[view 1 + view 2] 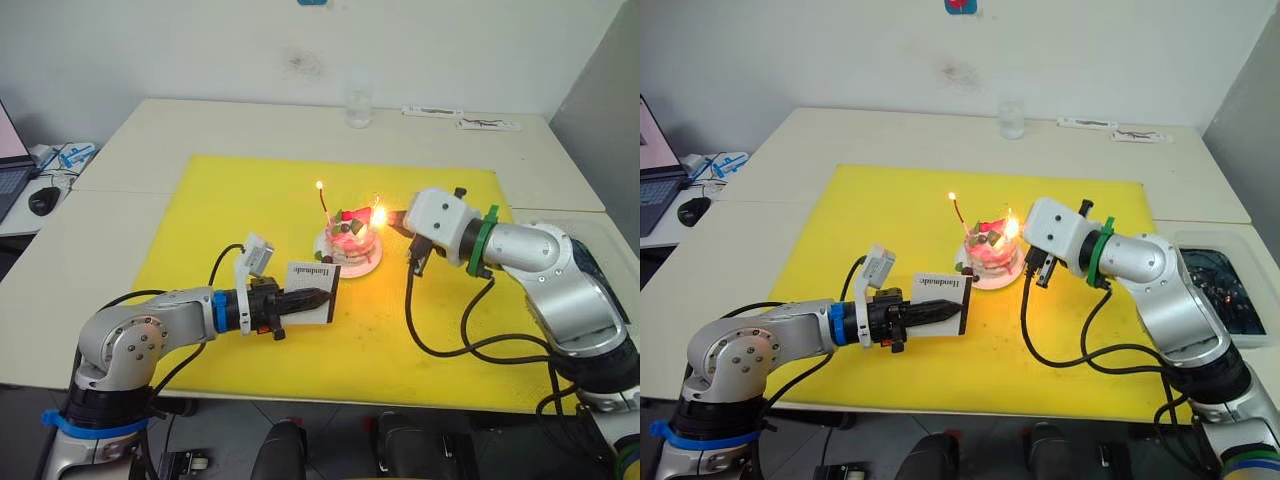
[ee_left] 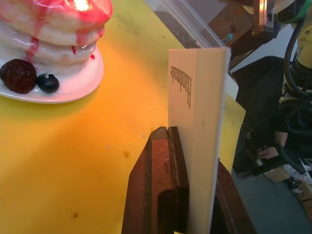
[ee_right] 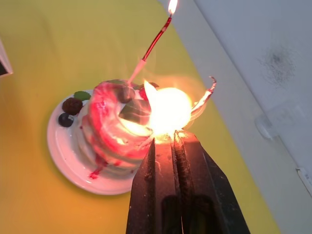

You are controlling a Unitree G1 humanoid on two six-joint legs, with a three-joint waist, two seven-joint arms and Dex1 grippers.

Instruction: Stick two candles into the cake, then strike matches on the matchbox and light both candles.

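The pink-and-white cake [image 1: 352, 242] sits on its white plate [image 1: 330, 262] in the middle of the yellow mat [image 1: 230, 210]. Two candles stand in it. The left candle [image 1: 324, 204] burns with a small flame at its tip. The right candle [image 3: 205, 96] curves up beside a big bright flame [image 3: 168, 109]. My right gripper [image 3: 168, 140] is shut, holding that flame at its tips against the cake's right side; the match itself is lost in the glare. My left gripper [image 1: 326, 296] is shut on the white matchbox [image 1: 311, 279], held upright on edge just left of the plate.
A clear glass [image 1: 359, 108] stands at the table's back edge, with flat items [image 1: 462, 118] to its right. A laptop and mouse [image 1: 42, 200] lie at the far left. A clear bin [image 1: 1220, 280] sits at the right. Dark berries [image 2: 19, 75] rest on the plate's rim.
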